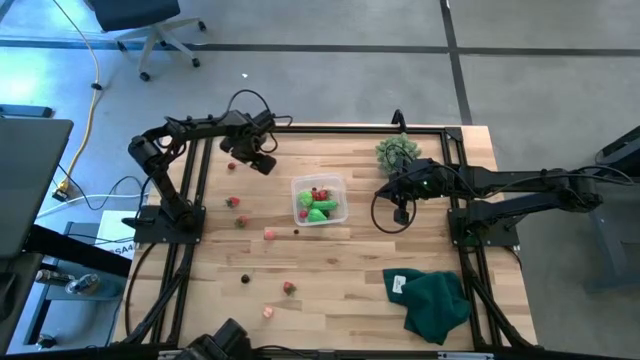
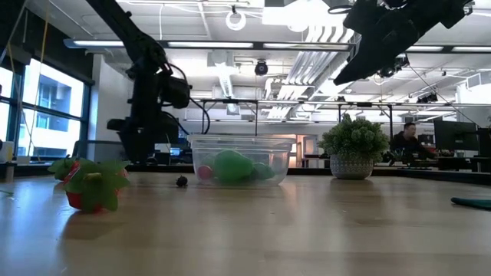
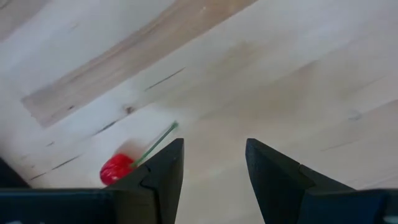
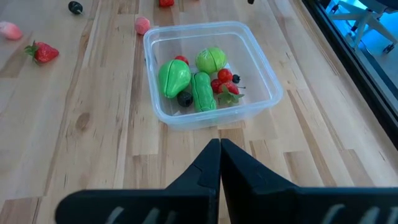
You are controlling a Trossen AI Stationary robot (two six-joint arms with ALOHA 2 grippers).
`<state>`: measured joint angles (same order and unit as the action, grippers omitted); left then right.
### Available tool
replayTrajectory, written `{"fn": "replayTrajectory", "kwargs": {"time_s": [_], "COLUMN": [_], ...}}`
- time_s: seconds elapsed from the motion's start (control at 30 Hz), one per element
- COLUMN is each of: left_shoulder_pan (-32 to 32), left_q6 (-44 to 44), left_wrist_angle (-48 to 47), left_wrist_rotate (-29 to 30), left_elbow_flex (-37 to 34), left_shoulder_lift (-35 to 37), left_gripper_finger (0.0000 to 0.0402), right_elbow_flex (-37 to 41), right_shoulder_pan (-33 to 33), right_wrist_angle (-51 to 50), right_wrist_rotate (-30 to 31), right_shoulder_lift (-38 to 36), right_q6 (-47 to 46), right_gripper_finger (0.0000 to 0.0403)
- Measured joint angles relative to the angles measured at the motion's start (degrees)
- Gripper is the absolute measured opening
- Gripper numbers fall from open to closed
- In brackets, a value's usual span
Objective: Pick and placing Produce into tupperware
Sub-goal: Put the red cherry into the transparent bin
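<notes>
The left gripper hangs above the pale wooden table with its two dark fingers spread apart and nothing between them. Just beside one finger lies a small red cherry with a thin green stem, resting on the bare wood.

The right gripper hovers with its fingers pressed together, clenched on nothing. Directly ahead of its tips sits the small clear square plastic tupperware, near but apart from it. Inside lie a bright green pear-shaped piece, a green elongated piece, a round green ball, a dark berry and several small red bits.

Beyond the container, loose on the table, are a pink ball, a red strawberry with green leaves and another dark berry.
</notes>
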<state>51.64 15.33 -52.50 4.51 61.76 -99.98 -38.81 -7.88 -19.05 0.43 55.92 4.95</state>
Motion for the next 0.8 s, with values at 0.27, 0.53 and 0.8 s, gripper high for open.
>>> {"fn": "replayTrajectory", "kwargs": {"time_s": [0.27,0.53,0.8], "left_shoulder_pan": [0.0,0.1,0.1], "left_q6": [9.4,14.5,40.0], "left_wrist_angle": [-0.6,-0.8,-5.8], "left_wrist_rotate": [0.1,2.6,4.1], "left_elbow_flex": [0.0,0.0,0.0], "left_shoulder_lift": [0.0,0.0,0.0], "left_gripper_finger": [0.0161,0.0161,0.0161], "right_elbow_flex": [0.0,0.0,0.0], "right_shoulder_pan": [0.0,0.0,0.0], "right_wrist_angle": [0.0,0.0,0.0], "right_wrist_rotate": [0.0,0.0,0.0], "right_shoulder_lift": [0.0,0.0,0.0], "right_q6": [0.0,0.0,0.0], "right_gripper_finger": [0.0002,0.0002,0.0002]}}
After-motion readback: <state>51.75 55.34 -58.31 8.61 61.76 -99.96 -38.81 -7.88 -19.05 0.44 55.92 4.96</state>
